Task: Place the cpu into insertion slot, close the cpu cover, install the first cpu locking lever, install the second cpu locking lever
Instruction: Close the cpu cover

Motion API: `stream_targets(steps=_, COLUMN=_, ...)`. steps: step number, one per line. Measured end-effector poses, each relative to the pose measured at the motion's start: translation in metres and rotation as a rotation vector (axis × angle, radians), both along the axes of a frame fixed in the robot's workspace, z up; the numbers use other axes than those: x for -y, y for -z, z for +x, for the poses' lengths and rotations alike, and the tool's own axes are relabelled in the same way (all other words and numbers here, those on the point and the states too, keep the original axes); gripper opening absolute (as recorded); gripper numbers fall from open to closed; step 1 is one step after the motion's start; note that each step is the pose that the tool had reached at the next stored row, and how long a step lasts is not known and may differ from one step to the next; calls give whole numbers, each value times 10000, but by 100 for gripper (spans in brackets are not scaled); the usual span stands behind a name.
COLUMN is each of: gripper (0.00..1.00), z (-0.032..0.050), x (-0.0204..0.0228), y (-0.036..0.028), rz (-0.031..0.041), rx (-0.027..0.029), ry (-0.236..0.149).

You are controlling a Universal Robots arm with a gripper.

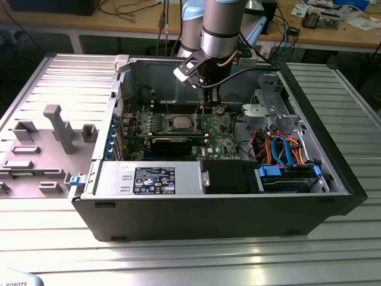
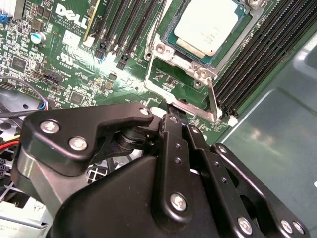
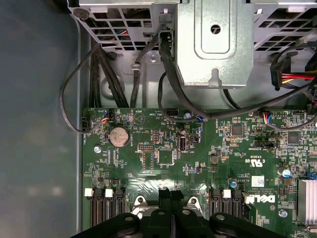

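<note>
The cpu [image 1: 180, 123] [image 2: 208, 25] lies flat in the insertion slot [image 2: 185, 101] on the green motherboard, its silver top showing. The cpu cover [image 2: 173, 57], a silver frame, stands open at the socket's edge. One thin locking lever [image 2: 212, 96] runs along one side of the socket and a second lever [image 2: 154, 27] along the other; I cannot tell whether either is latched. My gripper [image 1: 205, 108] [image 2: 177, 119] [image 3: 171, 192] hangs just beside the socket's edge, to the exterior view's right of the cpu. Its black fingers are shut, with nothing visible between them.
A long black expansion card [image 1: 172, 143] lies in front of the socket. Memory slots [image 2: 124, 25] flank it. A metal drive cage [image 1: 265, 110] [image 3: 208, 44] and cable bundles [image 1: 286, 149] fill the case's right. A grey fixture tray [image 1: 47, 143] sits outside at the left.
</note>
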State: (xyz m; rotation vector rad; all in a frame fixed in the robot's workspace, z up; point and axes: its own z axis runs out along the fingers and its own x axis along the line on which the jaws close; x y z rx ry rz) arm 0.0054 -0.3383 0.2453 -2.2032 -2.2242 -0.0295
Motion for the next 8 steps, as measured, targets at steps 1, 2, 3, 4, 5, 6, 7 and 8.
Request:
stream_targets(steps=1, gripper=11, z=-1, x=0, y=0, rz=0, rx=0, ry=0)
stream_targets(steps=2, gripper=11, z=-2, x=0, y=0, rz=0, rx=0, ry=1)
stream_targets(steps=3, gripper=11, z=-3, x=0, y=0, rz=0, rx=0, ry=1)
stream_targets(steps=4, gripper=11, z=-5, x=0, y=0, rz=0, rx=1, ry=1)
stream_targets(steps=5, gripper=11, z=-10, x=0, y=0, rz=0, rx=0, ry=1)
stream_targets(steps=6, gripper=11, z=-11, x=0, y=0, rz=0, rx=0, ry=0)
stream_targets(steps=7, gripper=11, z=-16, x=0, y=0, rz=0, rx=0, ry=1)
stream_targets(steps=8, gripper=11, z=-18, x=0, y=0, rz=0, rx=0, ry=-1)
